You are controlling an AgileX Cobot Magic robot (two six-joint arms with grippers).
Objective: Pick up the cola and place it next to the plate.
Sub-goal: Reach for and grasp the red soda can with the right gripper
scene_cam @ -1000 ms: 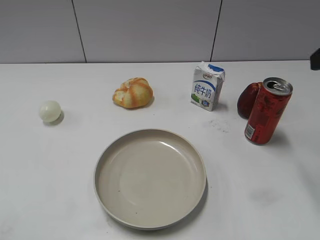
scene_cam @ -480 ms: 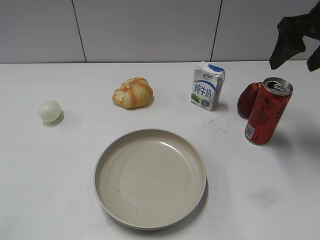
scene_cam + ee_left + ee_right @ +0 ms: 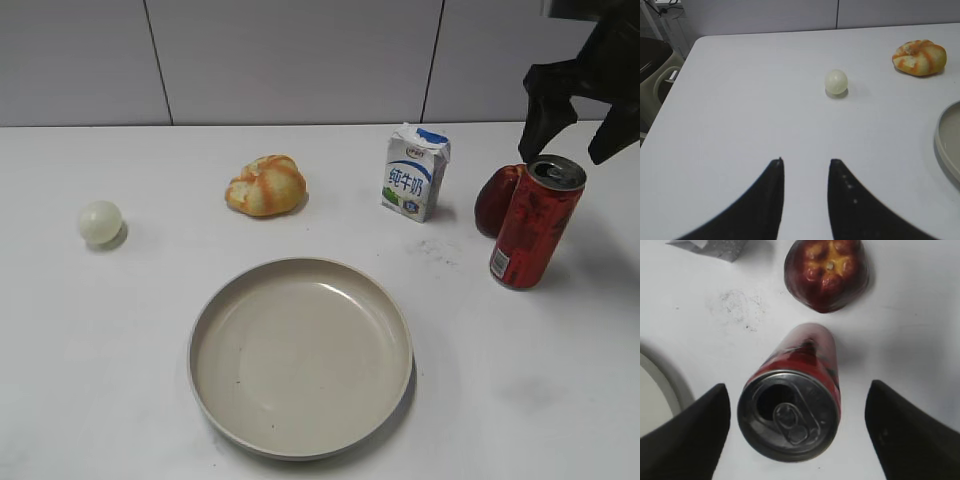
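The cola point(image 3: 535, 222) stands upright right of the plate point(image 3: 300, 355), well apart from it, touching or just beside a dark red fruit point(image 3: 497, 198). Our right gripper point(image 3: 578, 125) hovers above it, fingers spread wide, nothing held. Grasping, lifting and placing all remain; our left gripper point(image 3: 805, 167) idles, fingers narrowly parted.

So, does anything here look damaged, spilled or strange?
Nothing is spilled. The cola stands upright but its top is already open, so it could spill if tipped. A small gray smudge marks the table between the can and the milk carton.
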